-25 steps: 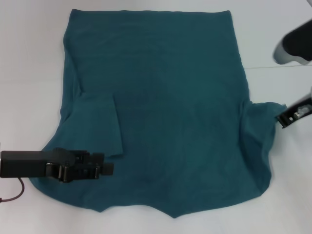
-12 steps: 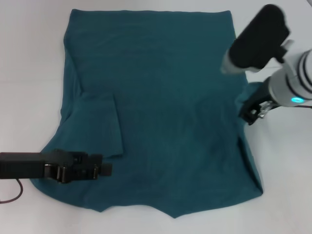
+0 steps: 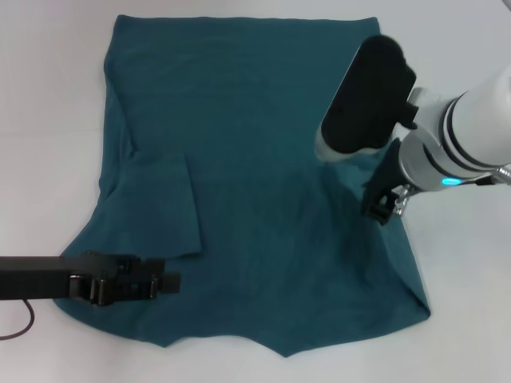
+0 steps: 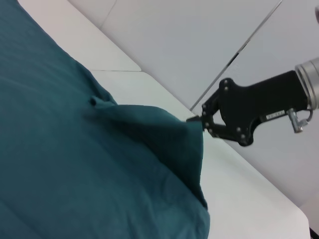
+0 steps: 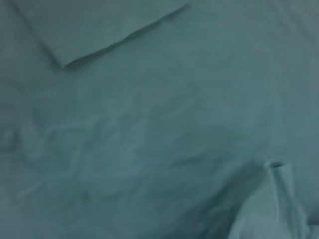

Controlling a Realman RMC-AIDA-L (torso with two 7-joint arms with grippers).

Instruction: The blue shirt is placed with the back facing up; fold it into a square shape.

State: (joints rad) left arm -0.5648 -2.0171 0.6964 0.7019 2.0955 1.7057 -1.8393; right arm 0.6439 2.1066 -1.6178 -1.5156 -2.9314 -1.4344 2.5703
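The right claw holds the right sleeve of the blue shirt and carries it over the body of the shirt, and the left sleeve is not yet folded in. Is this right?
Not quite. The head view shows the left sleeve already folded onto the blue shirt. The right claw does hold the right sleeve over the shirt's body.

The blue shirt lies spread on the counter, its hem at the far side. Its left sleeve lies folded over the body. The left tool is over the near left edge. The right tool holds the right sleeve lifted over the right side.
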